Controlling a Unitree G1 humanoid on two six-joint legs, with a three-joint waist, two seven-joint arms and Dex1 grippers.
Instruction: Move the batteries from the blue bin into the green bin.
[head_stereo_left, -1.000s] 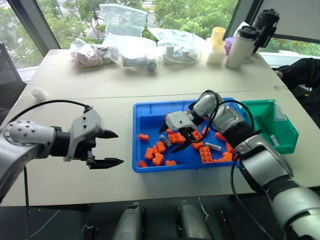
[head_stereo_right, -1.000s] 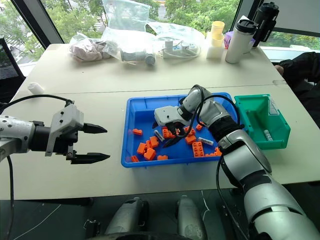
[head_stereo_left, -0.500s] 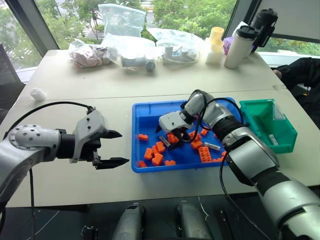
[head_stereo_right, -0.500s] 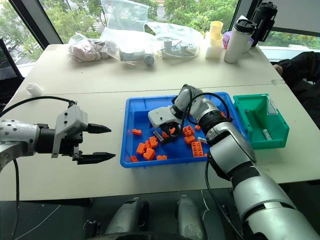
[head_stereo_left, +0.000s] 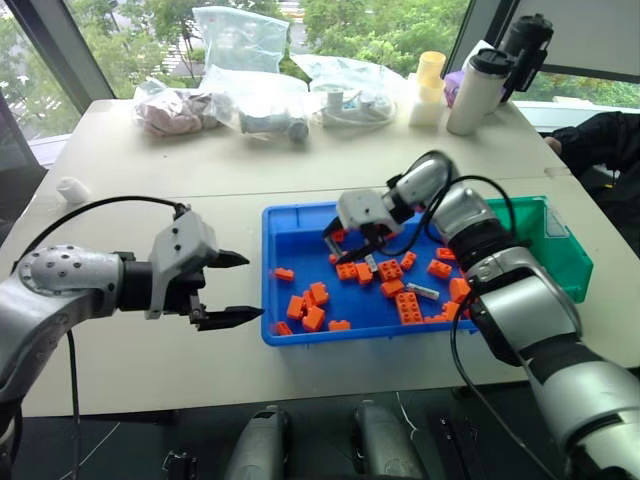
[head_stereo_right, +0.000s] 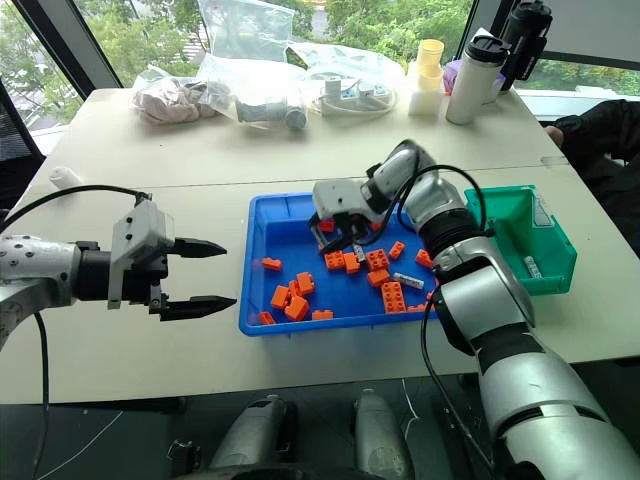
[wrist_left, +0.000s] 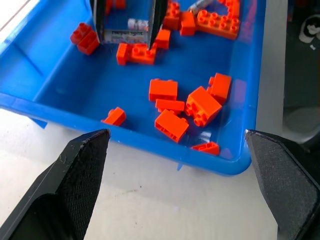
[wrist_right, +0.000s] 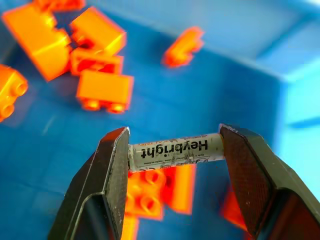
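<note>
My rig: two silver-grey arms with black-fingered grippers.
On my left arm (head_stereo_left: 60, 285) I see a dotted rounded shell, black cable and boxy grey wrist; the right arm (head_stereo_left: 520, 300) has looping black cables; fingers (wrist_right: 102, 190) are black, wedge-shaped, textured.

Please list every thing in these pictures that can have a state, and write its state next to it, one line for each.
right gripper: shut on a battery, above the blue bin
held battery: gripped end to end, lifted off the tray
left gripper: open, empty, beside the blue bin
blue bin: holds scattered orange bricks and two more batteries
green bin: upright, one battery inside
white tumbler: upright, lid on
</note>
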